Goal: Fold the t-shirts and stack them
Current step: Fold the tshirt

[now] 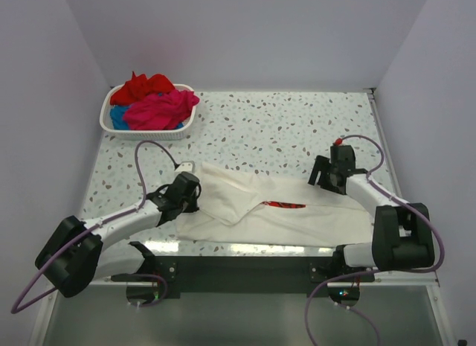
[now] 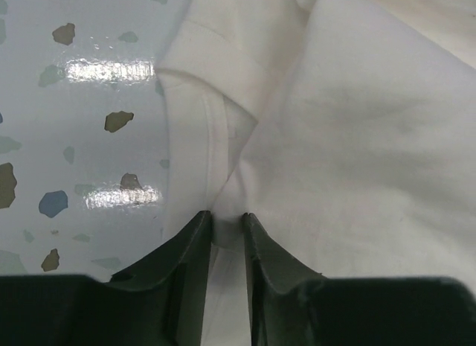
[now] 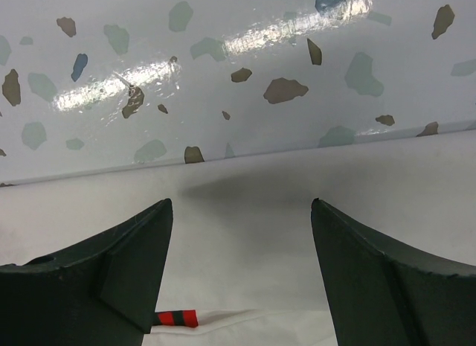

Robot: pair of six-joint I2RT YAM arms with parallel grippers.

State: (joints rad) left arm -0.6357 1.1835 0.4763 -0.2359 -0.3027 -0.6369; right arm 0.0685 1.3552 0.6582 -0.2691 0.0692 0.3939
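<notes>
Soft white cotton t-shirt (image 1: 245,193) with a red chest print lies along the tabletop's (image 1: 282,130) near edge. Left gripper (image 2: 227,223) pinches just a thin fold, so it might slip out. Right gripper (image 3: 242,212) is wide open, holding nothing.

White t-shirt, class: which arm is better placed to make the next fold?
Probably left: the left tool pinches the white t-shirt at its edge; the right tool hangs open above it, holding nothing.

Speckled table (image 1: 297,130); plain lilac walls (image 1: 245,33)
</notes>
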